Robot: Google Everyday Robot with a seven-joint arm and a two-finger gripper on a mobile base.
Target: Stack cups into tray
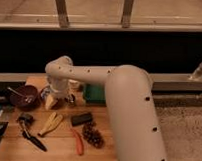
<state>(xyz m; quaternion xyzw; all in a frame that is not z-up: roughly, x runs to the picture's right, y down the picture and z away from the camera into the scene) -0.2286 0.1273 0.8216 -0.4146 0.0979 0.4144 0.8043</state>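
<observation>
The green tray lies at the back of the wooden table, its right part hidden behind my white arm. My gripper hangs down from the arm's bend, just left of the tray, low over the table. A cream-white cup stands between the gripper and the tray. A dark-red bowl with pale grey-blue contents shows at the gripper's left side. A small shiny metal cup stands at its right. I cannot tell whether the gripper touches any cup.
A dark-red bowl with a utensil in it stands to the left. In front lie a banana, a black block, grapes, an orange-red carrot-like item and a black tool. A window ledge runs behind.
</observation>
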